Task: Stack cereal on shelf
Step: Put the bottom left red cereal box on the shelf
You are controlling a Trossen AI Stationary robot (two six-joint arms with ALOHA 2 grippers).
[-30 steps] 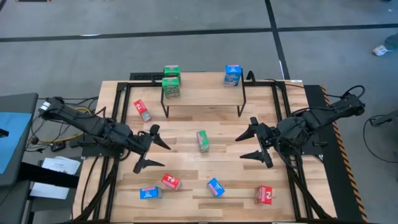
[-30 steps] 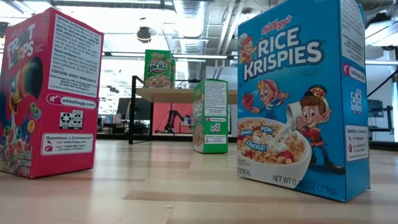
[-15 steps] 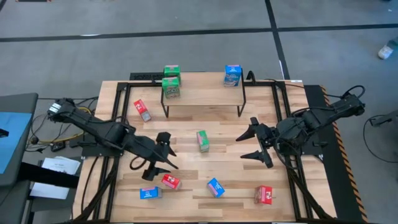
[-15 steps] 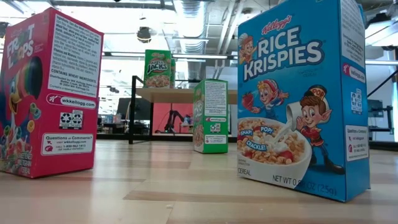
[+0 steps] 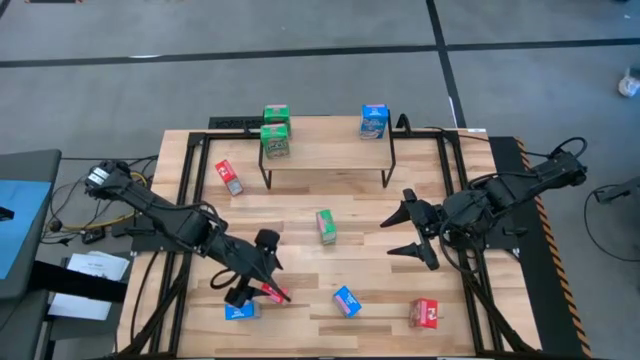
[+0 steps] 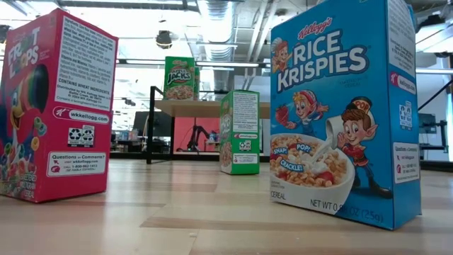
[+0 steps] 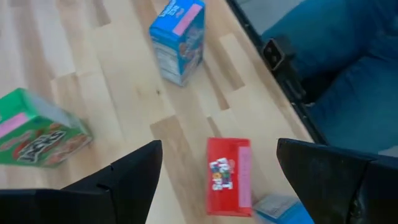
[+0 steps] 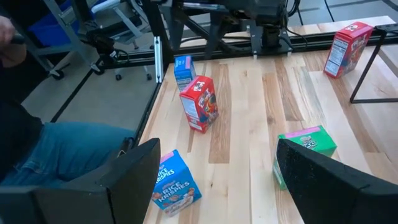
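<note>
Three cereal boxes sit on the shelf [image 5: 330,153]; six remain while the spread left hand [image 5: 262,283] hovers over a red box [image 5: 275,292].

Glossy printed cardboard cereal boxes [image 6: 338,113]; smooth pale wood tabletop [image 5: 360,255]

Judged to be a robotics lab or test workshop. Slatted wooden worktable [image 5: 300,262] mounted in a black metal frame [image 5: 452,180], set on a grey concrete floor [image 5: 300,60] marked with dark lines. Cables [image 5: 70,215] trailed beside the table's left edge. Behind the table, exposed ceiling ducts [image 6: 212,14] and strip lighting [image 6: 212,64] noted. Seated person in jeans [image 8: 68,149] observed just beside the table, near blue bins [image 8: 56,18].
</note>
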